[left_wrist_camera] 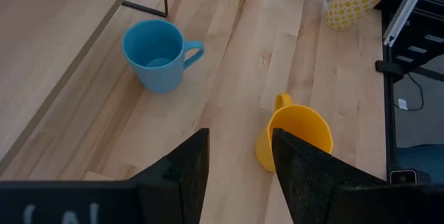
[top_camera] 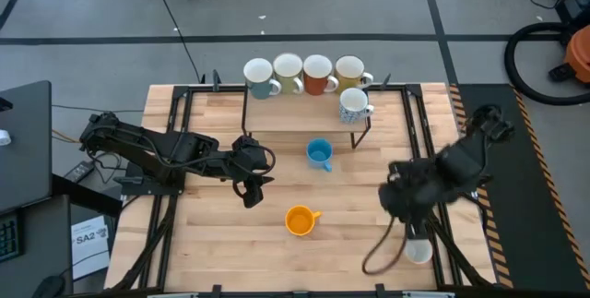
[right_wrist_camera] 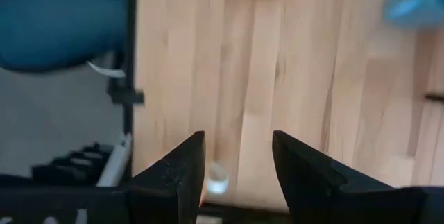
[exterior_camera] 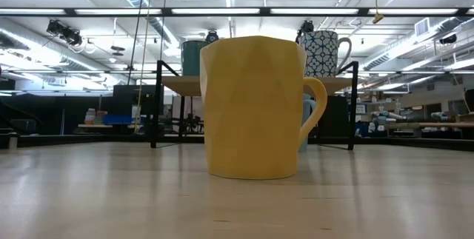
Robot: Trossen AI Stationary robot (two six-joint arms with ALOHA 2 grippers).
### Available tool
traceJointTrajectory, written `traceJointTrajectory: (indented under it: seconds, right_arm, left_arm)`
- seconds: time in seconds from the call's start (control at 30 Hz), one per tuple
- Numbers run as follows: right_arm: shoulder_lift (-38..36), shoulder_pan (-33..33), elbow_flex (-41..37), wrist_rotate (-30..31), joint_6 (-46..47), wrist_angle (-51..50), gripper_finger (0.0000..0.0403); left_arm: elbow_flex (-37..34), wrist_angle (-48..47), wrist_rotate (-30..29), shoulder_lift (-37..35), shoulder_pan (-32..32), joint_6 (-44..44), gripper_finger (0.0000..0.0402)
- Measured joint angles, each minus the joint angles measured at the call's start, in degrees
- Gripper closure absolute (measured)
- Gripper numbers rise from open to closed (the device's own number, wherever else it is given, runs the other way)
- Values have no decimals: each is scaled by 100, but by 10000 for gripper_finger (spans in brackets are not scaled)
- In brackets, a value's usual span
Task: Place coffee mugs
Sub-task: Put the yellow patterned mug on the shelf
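Note:
On the wire rack's top [top_camera: 304, 123] at the far side stand several mugs: white-teal [top_camera: 261, 77], cream [top_camera: 288, 73], red-orange [top_camera: 319, 76], yellow [top_camera: 350, 71] and patterned [top_camera: 354, 105]. The blue mug [top_camera: 319, 154] stands upright on the table in front of the rack. The bright orange mug [top_camera: 300, 220] stands nearer the near edge and fills the low view [exterior_camera: 255, 106]. A yellow-dotted white mug [top_camera: 419, 251] stands near the right edge, partly under the right arm. My left gripper [top_camera: 250, 193] is open, left of the orange mug [left_wrist_camera: 295, 137] and the blue mug [left_wrist_camera: 156, 54]. My right gripper [top_camera: 398, 204] is open above bare table [right_wrist_camera: 239, 161].
The rack's black legs [top_camera: 367, 139] stand on the table behind the blue mug. Black rails [top_camera: 175, 150] run along both table sides. A cable loop [top_camera: 383, 252] hangs below the right arm. Bare wood lies between the two grippers around the orange mug.

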Motion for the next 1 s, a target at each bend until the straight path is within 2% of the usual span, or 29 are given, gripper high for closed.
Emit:
traceJointTrajectory:
  seconds: [0.23, 0.5, 0.67, 1.0]
  right_arm:
    - [4, 738, -1304, -42, 641, 419, 229]
    - [7, 966, -2565, -1073, 690, 1108, 229]
    - [9, 1015, -3036, -1529, 692, 1549, 229]
    - [7, 1143, -3598, -1571, 692, 2297, 229]
  left_arm:
    - [0, 0, 0, 0, 0, 0, 237]
    - [0, 0, 0, 0, 0, 0, 237]
    - [0, 0, 0, 0, 0, -1, 237]
    - [0, 0, 0, 0, 0, 0, 237]
